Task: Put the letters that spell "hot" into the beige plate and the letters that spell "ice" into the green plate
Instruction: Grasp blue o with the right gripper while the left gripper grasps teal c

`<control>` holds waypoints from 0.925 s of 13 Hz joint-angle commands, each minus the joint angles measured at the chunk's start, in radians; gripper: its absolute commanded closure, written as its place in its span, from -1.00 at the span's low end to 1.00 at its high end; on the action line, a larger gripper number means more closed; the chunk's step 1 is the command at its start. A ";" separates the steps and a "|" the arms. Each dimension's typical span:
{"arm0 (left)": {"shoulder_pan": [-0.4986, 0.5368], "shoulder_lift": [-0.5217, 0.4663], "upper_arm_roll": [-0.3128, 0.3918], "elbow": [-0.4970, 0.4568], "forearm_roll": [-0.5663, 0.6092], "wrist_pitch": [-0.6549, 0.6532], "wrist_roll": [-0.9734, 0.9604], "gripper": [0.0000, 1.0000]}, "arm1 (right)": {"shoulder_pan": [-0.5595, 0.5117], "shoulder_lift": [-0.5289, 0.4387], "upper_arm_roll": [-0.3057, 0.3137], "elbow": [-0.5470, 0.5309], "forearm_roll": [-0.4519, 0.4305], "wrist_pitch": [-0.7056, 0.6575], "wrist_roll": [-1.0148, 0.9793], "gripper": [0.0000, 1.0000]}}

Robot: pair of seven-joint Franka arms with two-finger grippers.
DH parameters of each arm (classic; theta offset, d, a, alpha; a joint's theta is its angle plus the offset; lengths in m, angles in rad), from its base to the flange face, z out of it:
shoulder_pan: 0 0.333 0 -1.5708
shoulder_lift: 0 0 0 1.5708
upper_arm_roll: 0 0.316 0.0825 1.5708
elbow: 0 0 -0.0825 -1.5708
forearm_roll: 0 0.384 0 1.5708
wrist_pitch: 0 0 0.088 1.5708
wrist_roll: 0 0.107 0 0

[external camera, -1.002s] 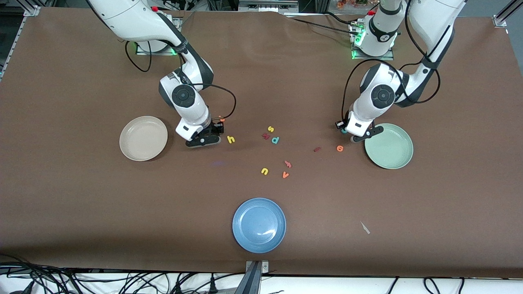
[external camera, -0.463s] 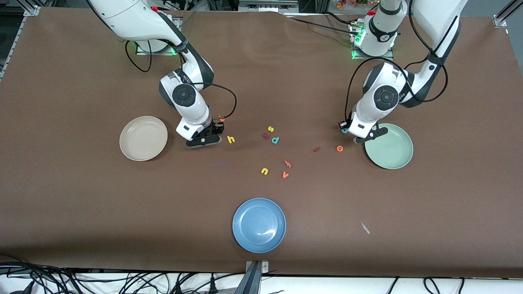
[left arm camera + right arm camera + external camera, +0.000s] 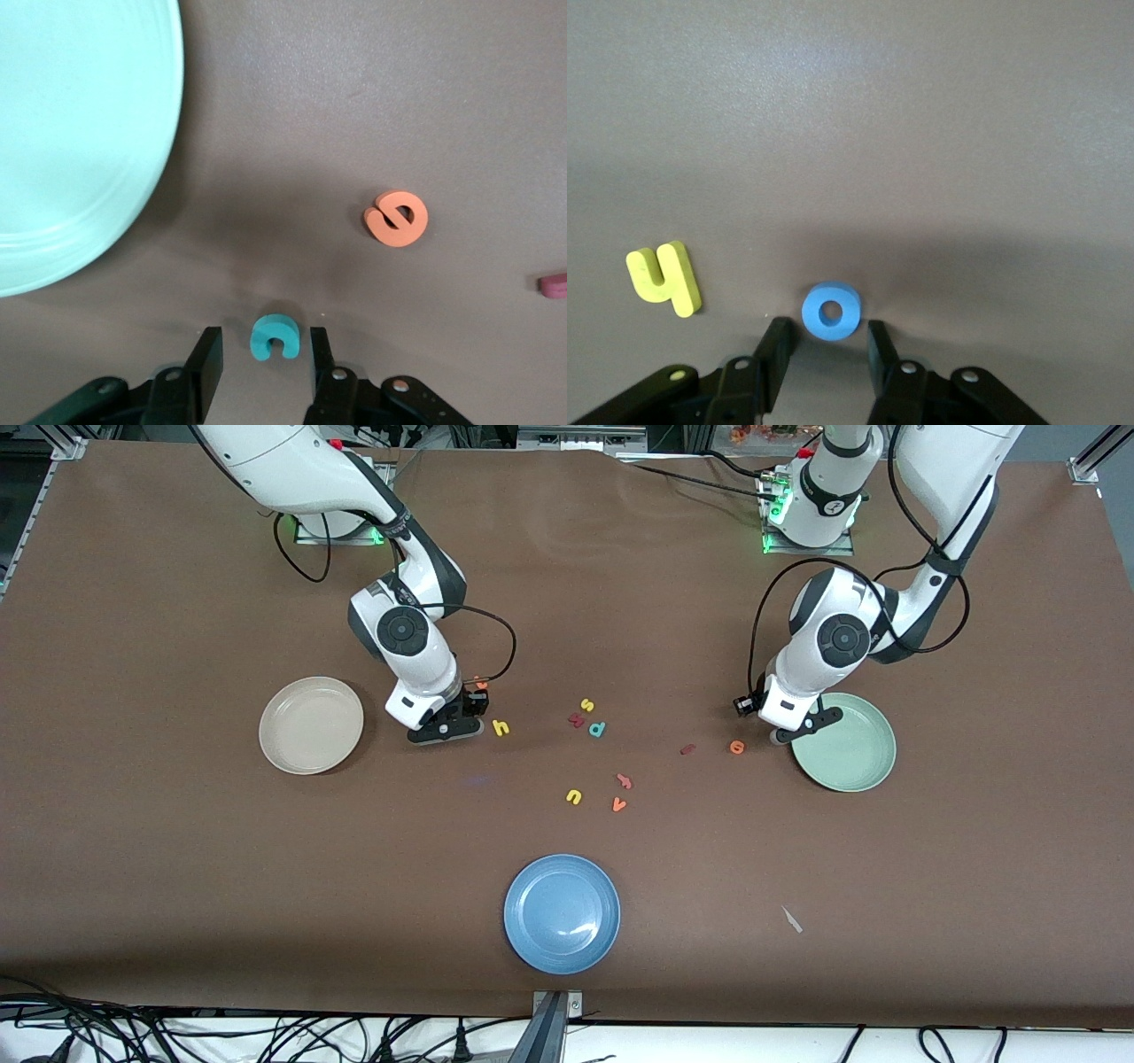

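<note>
The left claw (image 3: 266,367) sits low on the tabletop (image 3: 177,868) beside the green plate (image 3: 850,762), fingers apart around the teal "c" (image 3: 273,337). The right claw (image 3: 824,359), near the beige plate (image 3: 306,731), spreads just behind the blue "o" (image 3: 830,311), yellow "h" (image 3: 664,278) beside it

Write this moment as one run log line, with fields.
left gripper: open, astride teal c | right gripper: open, astride blue o | plates: no letters seen

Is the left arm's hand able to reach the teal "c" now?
Probably yes: the left hand stands open, with the teal "c" lying between its fingers and nothing in the way.
</note>
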 commanded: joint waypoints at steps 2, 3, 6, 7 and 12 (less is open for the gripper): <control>0.001 0.023 -0.004 -0.004 -0.001 0.045 -0.022 0.13 | 0.013 0.054 -0.004 0.042 -0.021 0.021 0.022 0.23; 0.000 0.025 -0.004 -0.007 -0.001 0.045 -0.022 0.18 | 0.013 0.061 -0.004 0.053 -0.023 0.021 0.022 0.30; -0.005 0.032 -0.003 -0.013 0.002 0.045 -0.022 0.29 | 0.013 0.068 -0.006 0.059 -0.026 0.021 0.022 0.42; -0.007 0.037 -0.003 -0.019 0.002 0.045 -0.022 0.32 | 0.013 0.068 -0.006 0.059 -0.035 0.021 0.022 0.62; -0.005 0.005 -0.006 -0.010 0.011 0.019 -0.014 0.99 | 0.013 0.016 -0.026 0.057 -0.038 0.007 0.002 0.88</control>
